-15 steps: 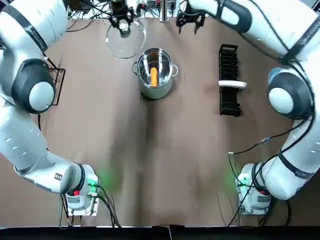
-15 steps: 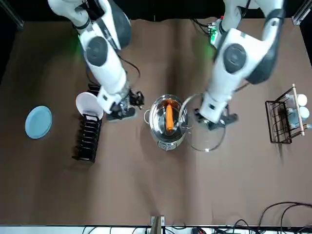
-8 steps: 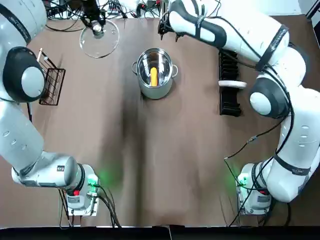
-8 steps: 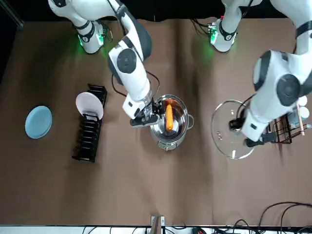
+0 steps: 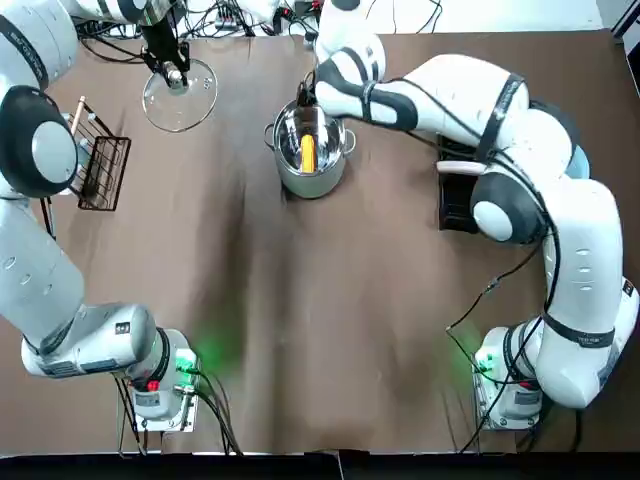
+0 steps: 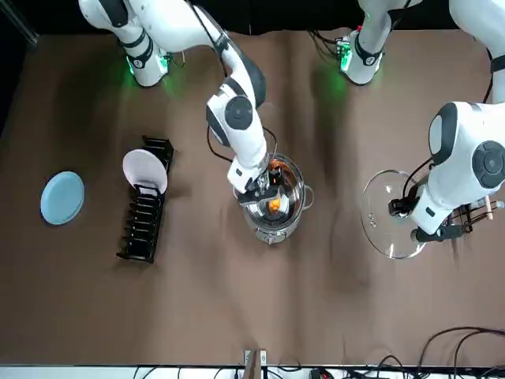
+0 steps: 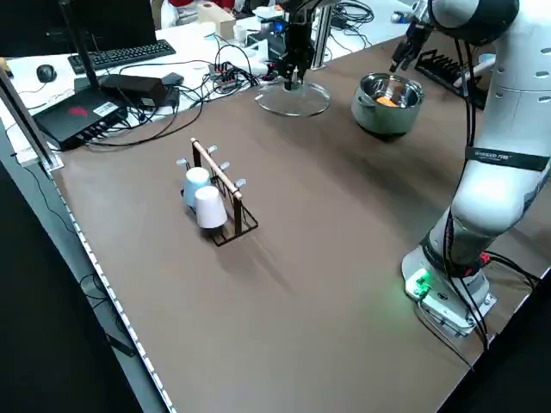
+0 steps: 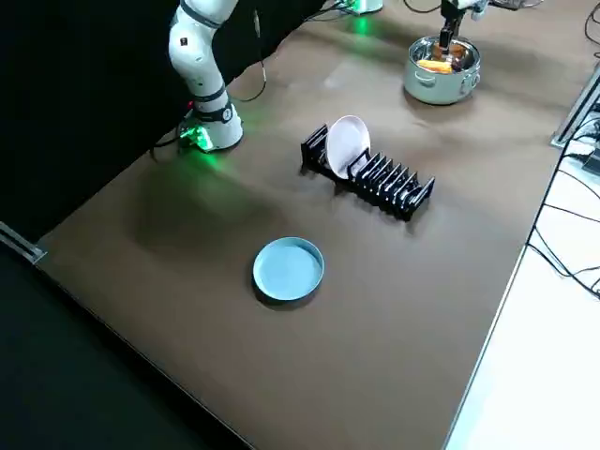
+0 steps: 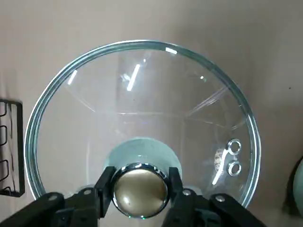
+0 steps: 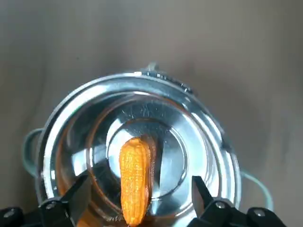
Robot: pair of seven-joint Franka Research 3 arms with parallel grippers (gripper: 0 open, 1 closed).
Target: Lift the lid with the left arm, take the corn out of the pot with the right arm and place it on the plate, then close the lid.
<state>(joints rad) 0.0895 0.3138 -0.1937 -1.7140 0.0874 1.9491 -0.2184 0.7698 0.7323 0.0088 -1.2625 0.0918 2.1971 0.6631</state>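
Observation:
The steel pot (image 5: 310, 150) stands uncovered at the far middle of the table, with the orange corn (image 5: 308, 152) lying in its bottom. My right gripper (image 5: 305, 97) hangs open just above the pot; in the right wrist view its fingers (image 10: 61, 206) straddle the corn (image 10: 135, 182) without touching it. Far left of the pot, my left gripper (image 5: 175, 75) is shut on the metal knob (image 9: 139, 189) of the glass lid (image 5: 180, 95), held low by the table. The blue plate (image 6: 62, 197) lies flat near the table's right edge.
A black dish rack (image 6: 146, 213) holding a white plate (image 6: 144, 170) stands between the pot and the blue plate. A wire rack with cups (image 5: 95, 165) sits close beside the lid on the left. Cables run along the far edge.
My left arm has carried the lid leftward, well away from the pot. My right gripper has swung in from the far right and come down over the pot.

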